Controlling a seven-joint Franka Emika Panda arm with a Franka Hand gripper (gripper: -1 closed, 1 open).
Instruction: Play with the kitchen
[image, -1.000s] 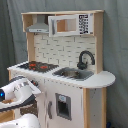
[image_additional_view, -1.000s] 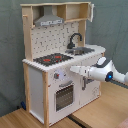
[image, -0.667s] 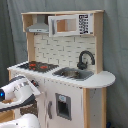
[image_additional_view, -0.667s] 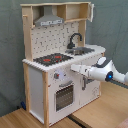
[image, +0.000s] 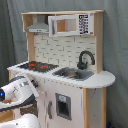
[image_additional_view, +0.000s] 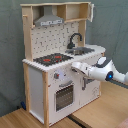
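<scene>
We hold our arm at the kitchen (image_additional_view: 50, 75) front.
Our gripper (image_additional_view: 76, 67) sits just below the hob (image_additional_view: 52, 59) edge; jaws' state: we cannot tell.

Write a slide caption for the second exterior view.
White robot arm reaching its tool to the front of a white and light-wood toy kitchen, above the oven door.

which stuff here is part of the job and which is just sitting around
Part of the job:
- kitchen, with hob, sink, tap, oven door, hood
- gripper, at the kitchen's front edge near the hob

Just around:
- wooden tabletops
- grey curtain behind
</scene>
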